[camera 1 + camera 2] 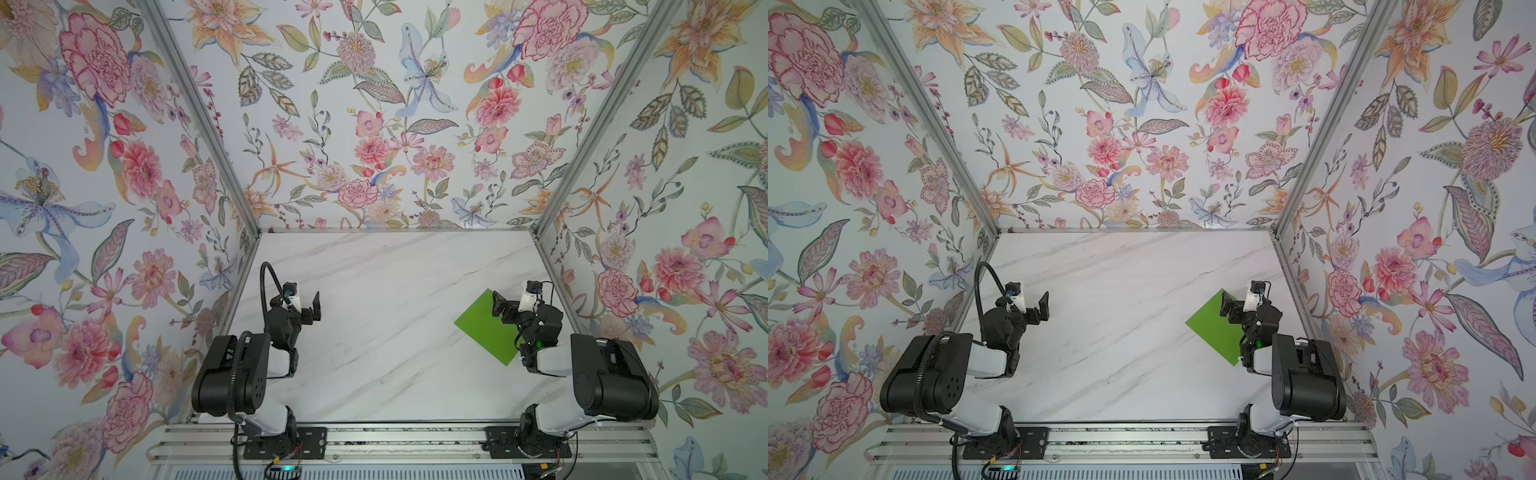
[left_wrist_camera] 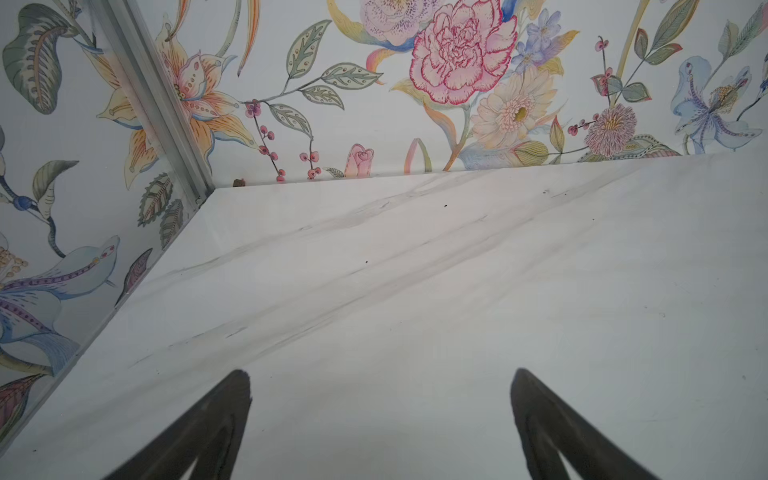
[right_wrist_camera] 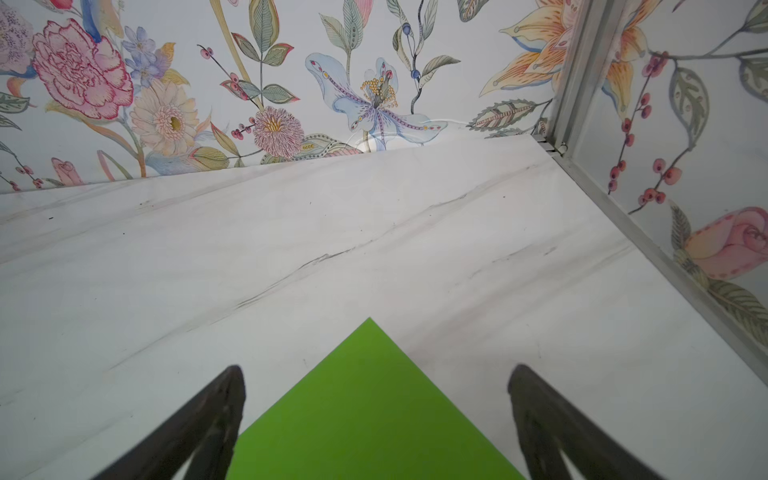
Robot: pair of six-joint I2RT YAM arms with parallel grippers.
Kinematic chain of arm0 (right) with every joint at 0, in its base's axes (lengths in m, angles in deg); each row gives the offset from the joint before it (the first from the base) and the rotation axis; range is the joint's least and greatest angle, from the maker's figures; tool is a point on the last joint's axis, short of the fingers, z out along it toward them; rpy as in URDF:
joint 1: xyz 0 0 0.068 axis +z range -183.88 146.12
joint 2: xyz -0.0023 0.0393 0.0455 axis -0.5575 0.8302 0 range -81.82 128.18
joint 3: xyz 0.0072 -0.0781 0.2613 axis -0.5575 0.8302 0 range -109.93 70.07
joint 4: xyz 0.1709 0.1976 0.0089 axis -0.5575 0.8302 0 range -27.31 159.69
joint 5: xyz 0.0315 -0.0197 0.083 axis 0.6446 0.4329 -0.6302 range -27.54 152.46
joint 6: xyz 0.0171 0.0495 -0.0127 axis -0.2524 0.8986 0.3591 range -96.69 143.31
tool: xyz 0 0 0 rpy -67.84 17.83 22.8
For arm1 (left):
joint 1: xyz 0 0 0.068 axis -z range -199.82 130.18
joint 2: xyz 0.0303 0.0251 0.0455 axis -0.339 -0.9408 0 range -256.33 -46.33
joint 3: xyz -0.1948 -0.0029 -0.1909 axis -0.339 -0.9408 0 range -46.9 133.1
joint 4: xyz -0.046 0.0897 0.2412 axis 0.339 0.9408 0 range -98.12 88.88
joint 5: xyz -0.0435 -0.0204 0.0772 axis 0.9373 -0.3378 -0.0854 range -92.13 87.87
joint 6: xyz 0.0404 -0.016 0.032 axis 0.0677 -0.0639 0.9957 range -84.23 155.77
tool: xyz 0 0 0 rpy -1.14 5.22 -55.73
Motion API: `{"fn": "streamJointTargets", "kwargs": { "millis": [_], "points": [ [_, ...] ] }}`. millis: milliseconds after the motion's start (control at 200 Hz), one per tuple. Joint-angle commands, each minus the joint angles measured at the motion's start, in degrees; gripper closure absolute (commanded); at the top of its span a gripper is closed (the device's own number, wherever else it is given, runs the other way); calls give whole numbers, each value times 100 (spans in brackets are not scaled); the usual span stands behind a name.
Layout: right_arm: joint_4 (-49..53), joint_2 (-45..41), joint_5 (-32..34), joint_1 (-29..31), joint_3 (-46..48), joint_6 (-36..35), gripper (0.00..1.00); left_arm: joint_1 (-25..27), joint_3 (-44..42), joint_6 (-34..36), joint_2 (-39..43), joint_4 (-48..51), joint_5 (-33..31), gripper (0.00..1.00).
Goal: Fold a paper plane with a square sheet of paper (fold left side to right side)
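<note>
The left hand (image 1: pixel 315 308) and right hand (image 1: pixel 497 306) both hover, jaws spread wide apart.

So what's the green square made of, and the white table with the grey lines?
Green square: looks like thin paper, matte and plain. It lies dead flat with sharp corners and no shine.
Table: looks like marble, white with grey veins, smooth with a faint sheen. It could just as well be a printed marble-look board.
</note>
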Motion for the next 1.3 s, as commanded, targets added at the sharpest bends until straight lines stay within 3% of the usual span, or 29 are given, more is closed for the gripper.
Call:
{"fn": "streamJointTargets", "kwargs": {
  "millis": [0, 951, 1141, 1291],
  "points": [
    [-191, 29, -100, -6, 93, -78, 1, -4, -57, 34, 13, -202, 143, 1],
    [-215, 3, 11, 11, 115, -70, 1, -8, -57, 34, 11, -242, 126, 1],
    [977, -510, 598, 248, -254, -145, 1, -9, -330, -118, 438, -301, -290, 1],
    [2110, -902, 940, 366, -597, -128, 1, -5, -197, -156, 905, 373, -412, 1]
  ]
}}
